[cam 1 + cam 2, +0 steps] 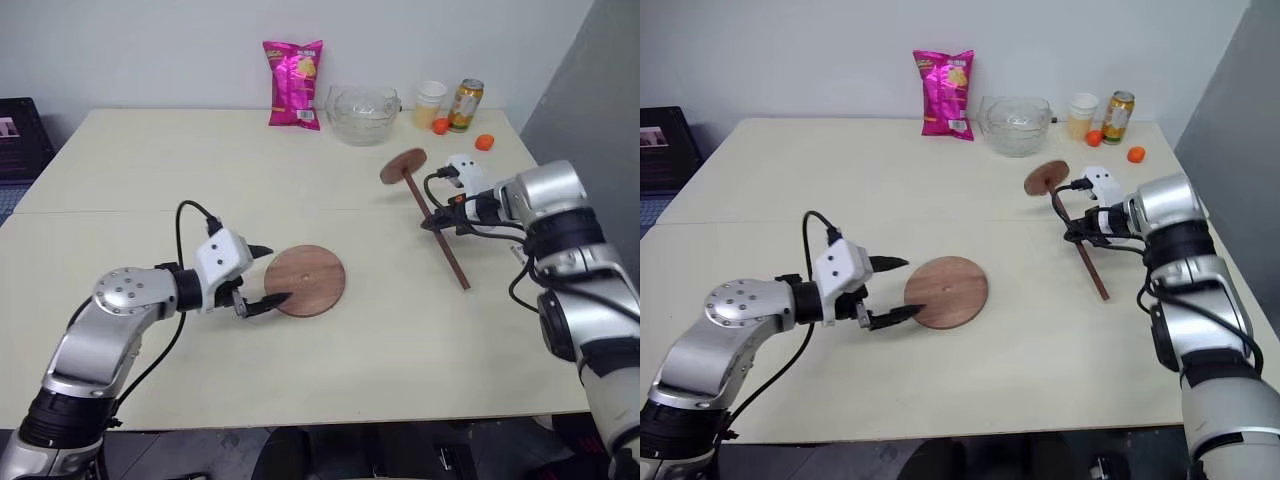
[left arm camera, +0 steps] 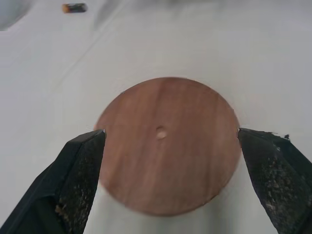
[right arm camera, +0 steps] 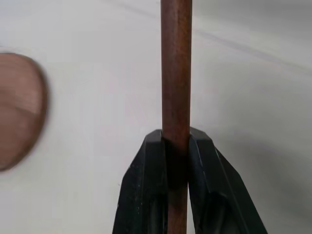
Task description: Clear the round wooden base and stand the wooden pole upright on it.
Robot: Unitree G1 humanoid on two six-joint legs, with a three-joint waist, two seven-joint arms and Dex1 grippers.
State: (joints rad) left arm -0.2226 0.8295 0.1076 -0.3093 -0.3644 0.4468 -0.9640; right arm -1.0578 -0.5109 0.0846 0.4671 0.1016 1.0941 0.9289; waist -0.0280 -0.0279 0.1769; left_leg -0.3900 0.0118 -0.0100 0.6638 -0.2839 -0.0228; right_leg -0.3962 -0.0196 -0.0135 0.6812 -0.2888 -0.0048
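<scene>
Right of frame centre, right gripper (image 1: 441, 222) clamps the wooden pole (image 1: 440, 232) mid-shaft, slanted, disc end raised. Rod looks stiff, light, smooth; may pivot. Left gripper (image 1: 268, 275) gapes beside bare round base (image 1: 305, 280).

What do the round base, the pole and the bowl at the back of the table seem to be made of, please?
Round base: wood, smooth reddish-brown, grain lines visible.
Pole: apparently wood too, darker brown, faint satin sheen.
Bowl: clear glass or plastic; the wall shows through, so I cannot tell which.

Pink snack bag (image 1: 294, 83), glass bowl (image 1: 362, 114), can (image 1: 465, 105), cup (image 1: 430, 103).
</scene>
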